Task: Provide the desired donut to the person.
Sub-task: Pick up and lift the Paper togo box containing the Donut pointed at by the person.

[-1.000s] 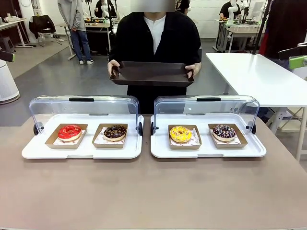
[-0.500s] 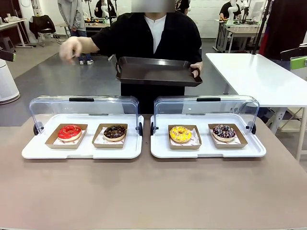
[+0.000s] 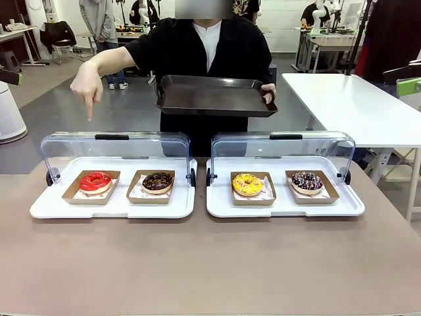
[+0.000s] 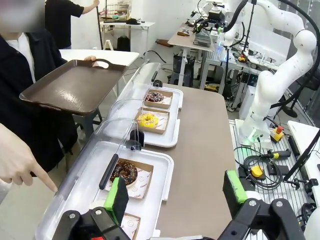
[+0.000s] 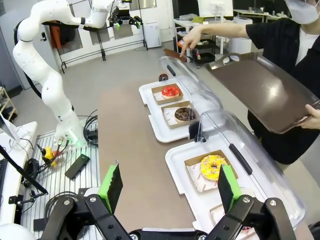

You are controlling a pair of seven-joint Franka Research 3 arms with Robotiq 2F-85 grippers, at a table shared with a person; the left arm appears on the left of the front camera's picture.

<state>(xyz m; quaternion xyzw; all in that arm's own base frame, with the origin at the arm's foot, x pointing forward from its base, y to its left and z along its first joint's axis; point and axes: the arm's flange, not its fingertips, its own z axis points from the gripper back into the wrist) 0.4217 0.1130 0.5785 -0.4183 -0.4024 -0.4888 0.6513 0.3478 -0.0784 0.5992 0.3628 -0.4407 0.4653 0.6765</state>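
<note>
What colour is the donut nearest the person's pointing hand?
Red; the donut shows best in the front view.

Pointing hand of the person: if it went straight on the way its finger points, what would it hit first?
Likely the clear lid by the red donut, not the donut itself; depth is unclear from here.

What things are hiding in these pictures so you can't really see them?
1. Left wrist view: the red donut sits mostly behind the left gripper, at the bottom edge.
2. Right wrist view: the sprinkled donut is mostly blocked by the right gripper.
3. Front view: the brown tray covers most of the person's holding hand.
</note>
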